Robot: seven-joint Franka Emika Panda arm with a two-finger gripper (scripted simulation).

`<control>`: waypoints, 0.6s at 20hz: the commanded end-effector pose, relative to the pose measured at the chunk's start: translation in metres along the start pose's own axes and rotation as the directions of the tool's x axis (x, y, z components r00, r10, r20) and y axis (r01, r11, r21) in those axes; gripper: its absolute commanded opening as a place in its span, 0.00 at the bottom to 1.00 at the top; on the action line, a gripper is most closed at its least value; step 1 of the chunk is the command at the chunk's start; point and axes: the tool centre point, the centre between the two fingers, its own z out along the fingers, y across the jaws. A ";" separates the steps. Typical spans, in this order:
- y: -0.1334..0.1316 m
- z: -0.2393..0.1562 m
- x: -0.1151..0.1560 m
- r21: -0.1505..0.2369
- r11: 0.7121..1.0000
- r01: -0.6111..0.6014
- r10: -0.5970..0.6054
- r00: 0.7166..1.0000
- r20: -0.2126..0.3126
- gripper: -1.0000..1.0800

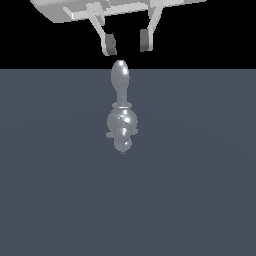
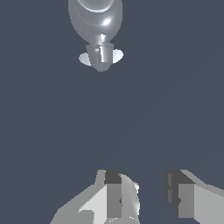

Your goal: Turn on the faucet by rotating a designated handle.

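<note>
Exterior view shows the gripper (image 1: 126, 45) spread wide, holding nothing, poised just above the faucet's (image 1: 121, 127) upright handle (image 1: 120, 82), seemingly to straddle it.

- No legible text, label, brand, number or sign in either view
- Faucet (image 1: 121, 125): plain chrome surface, no markings readable
- Handle (image 1: 120, 82), just below the gripper (image 1: 127, 44): smooth, no lettering or symbol
- Gripper fingers (image 1: 109, 45): plain grey and dark pads, no print visible
- Floor surface (image 1: 200, 175) beneath the gripper: uniform blue-grey, unmarked
</note>
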 end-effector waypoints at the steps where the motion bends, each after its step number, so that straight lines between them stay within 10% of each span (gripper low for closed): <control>1: 0.012 0.045 0.015 -0.032 0.997 -0.077 0.078 0.996 0.036 0.38; 2: 0.013 0.058 0.021 -0.070 0.995 -0.076 0.079 0.996 0.036 0.33; 4: 0.022 0.065 0.047 -0.009 0.989 -0.148 0.148 0.989 0.019 0.34; 7: -0.022 0.071 0.085 -0.041 0.997 -0.070 0.068 0.997 -0.049 0.41; 8: -0.018 0.091 0.087 -0.041 0.992 -0.123 0.122 0.992 -0.035 0.63; 9: 0.009 0.099 0.102 0.012 0.989 -0.150 0.150 0.988 -0.031 0.43; 10: -0.025 0.083 0.132 0.016 0.998 -0.063 0.064 0.995 -0.081 0.74; 12: -0.023 0.108 0.107 0.015 0.991 -0.133 0.134 0.989 -0.062 0.80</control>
